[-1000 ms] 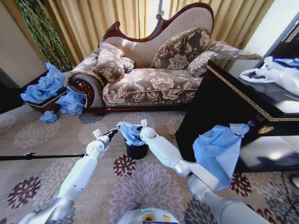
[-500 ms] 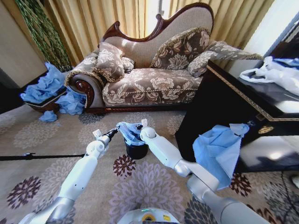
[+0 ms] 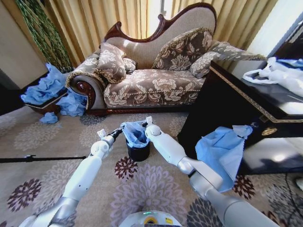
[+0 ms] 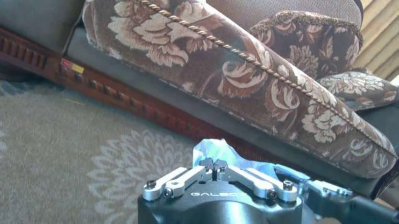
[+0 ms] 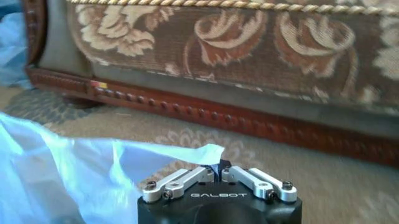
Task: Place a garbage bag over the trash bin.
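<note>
The small black trash bin (image 3: 138, 151) stands on the flowered carpet in front of the sofa. The light-blue garbage bag (image 3: 135, 133) is held stretched just above its mouth, hanging partly into it. My left gripper (image 3: 118, 134) is shut on the bag's left edge; in the left wrist view its closed fingertips (image 4: 213, 164) pinch the blue plastic (image 4: 212, 148). On the right edge, my right gripper (image 3: 144, 125) is also shut, and the right wrist view shows its tips (image 5: 218, 169) clamping a corner of the bag (image 5: 62, 172). The bag hides the bin's rim.
The patterned sofa (image 3: 151, 80) stands just behind the bin. A black cabinet (image 3: 236, 104) on the right has a blue bag (image 3: 220, 149) draped on its front and a white plastic bag (image 3: 277, 71) on top. A basket with blue bags (image 3: 45, 90) sits far left.
Both grippers have shifted slightly right and up with the bag, which now hangs more squarely over the bin's mouth.
</note>
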`<state>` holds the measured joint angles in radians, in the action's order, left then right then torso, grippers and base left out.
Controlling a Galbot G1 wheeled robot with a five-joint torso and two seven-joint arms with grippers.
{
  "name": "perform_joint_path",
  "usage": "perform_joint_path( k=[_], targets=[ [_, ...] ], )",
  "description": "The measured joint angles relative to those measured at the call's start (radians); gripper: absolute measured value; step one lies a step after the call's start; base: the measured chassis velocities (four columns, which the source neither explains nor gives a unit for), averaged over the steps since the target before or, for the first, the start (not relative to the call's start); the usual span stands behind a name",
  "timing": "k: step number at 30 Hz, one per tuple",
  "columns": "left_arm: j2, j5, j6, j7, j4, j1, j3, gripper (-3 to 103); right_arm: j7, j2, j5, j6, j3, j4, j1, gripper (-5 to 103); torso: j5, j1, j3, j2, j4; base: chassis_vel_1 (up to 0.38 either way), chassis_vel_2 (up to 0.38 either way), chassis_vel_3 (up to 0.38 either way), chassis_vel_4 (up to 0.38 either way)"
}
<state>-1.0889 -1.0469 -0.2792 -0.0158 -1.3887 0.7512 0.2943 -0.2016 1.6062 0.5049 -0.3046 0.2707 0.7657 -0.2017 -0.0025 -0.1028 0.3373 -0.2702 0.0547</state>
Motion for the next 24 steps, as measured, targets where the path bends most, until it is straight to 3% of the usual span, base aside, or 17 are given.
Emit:
perform_joint_path(
  k=[2,7,15,24],
  targets=[
    [0.0,-0.001,0.0,-0.002,0.009,-0.008,-0.003,0,0.104,-0.001,-0.07,0.066,-0.016,-0.058,0.012,0,-0.0001,0.0,0.0,0.0,0.0005,0.0,0.0,0.0,0.0],
    [-0.001,-0.002,0.001,-0.005,0.019,-0.009,-0.005,0,0.188,-0.02,-0.14,0.103,-0.02,-0.085,0.015,0,-0.0001,0.0,0.0,0.0,0.0001,0.0,0.0,0.0,0.0],
    [-0.008,0.003,0.007,-0.007,0.071,-0.02,-0.012,0,0.256,-0.043,-0.242,0.136,-0.042,-0.142,0.006,0,0.0,0.0,0.0,0.0,0.0002,0.0,0.0,0.0,0.0],
    [-0.04,0.037,0.009,0.008,0.134,-0.029,-0.037,0,0.284,-0.056,-0.247,0.156,-0.043,-0.147,-0.034,0,0.0,0.0,0.0,0.0,0.0002,0.0,0.0,0.0,0.0]
  ],
)
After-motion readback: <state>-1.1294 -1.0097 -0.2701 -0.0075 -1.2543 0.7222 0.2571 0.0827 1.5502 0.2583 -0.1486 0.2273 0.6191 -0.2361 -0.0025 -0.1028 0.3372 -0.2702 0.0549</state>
